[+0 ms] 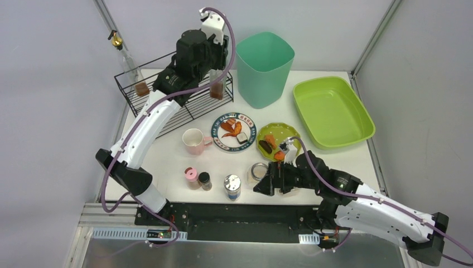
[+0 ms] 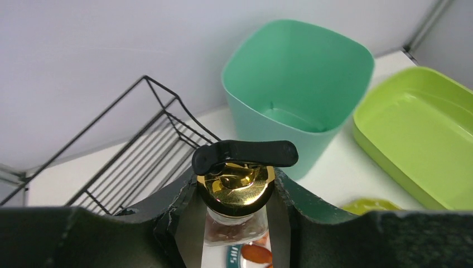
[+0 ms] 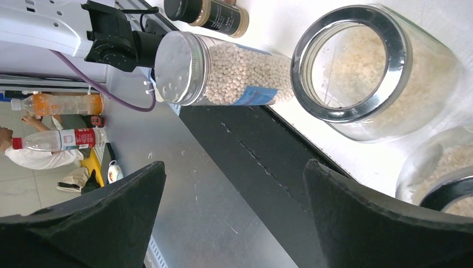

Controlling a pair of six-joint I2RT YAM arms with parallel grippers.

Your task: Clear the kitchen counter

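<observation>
The kitchen counter fills the middle of the top view, and most of its load has not been cleared. Along the bottom edge of the counter stand a pink-capped shaker, a dark spice jar, a silver-lidded jar, an open glass jar and a second glass jar. The right gripper sits just right of the open glass jar; its jaws are spread wide and hold nothing. Further up, at centre frame, a pink mug, a patterned plate with food and a small green plate with food rest on the counter. At right centre the lime-green tray is empty, and the teal bin at upper centre shows nothing inside in the left wrist view. At upper left, the black wire rack carries one gold-topped bottle. The left gripper is clamped part-way on the neck of a second bottle at the right end of the rack; whether its base rests on the rack cannot be determined. Assessment: early stage. One bottle is stowed and one is in transfer. The five jars, the mug and both plates remain to be removed.
</observation>
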